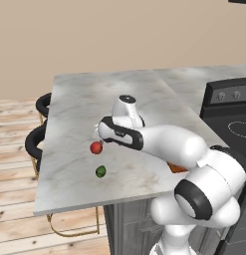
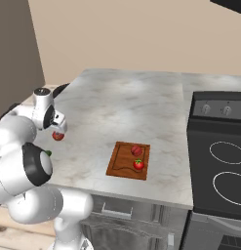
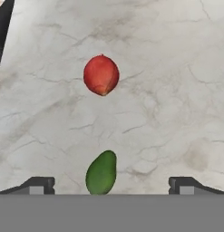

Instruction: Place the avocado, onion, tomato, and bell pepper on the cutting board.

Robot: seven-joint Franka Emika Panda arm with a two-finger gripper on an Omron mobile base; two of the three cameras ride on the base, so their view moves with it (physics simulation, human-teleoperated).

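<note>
The dark green avocado (image 3: 101,173) lies on the marble counter, between my open gripper's (image 3: 111,186) fingertips (image 3: 38,185) at the bottom of the hand view. Past it lies a red roundish fruit (image 3: 101,74), apparently the bell pepper. From the left base, the gripper (image 1: 100,135) hovers just above the red fruit (image 1: 96,147), with the avocado (image 1: 100,172) nearer the front edge. The reddish-brown cutting board (image 2: 123,163) lies to the right and carries the tomato (image 2: 138,164) and a darker red onion (image 2: 136,150). Nothing is held.
A black stove (image 2: 222,156) borders the counter on the right. Black bar stools (image 1: 37,127) stand along the counter's left edge. My own arm (image 1: 169,144) reaches across the counter and covers most of the cutting board (image 1: 177,168) in the left base view.
</note>
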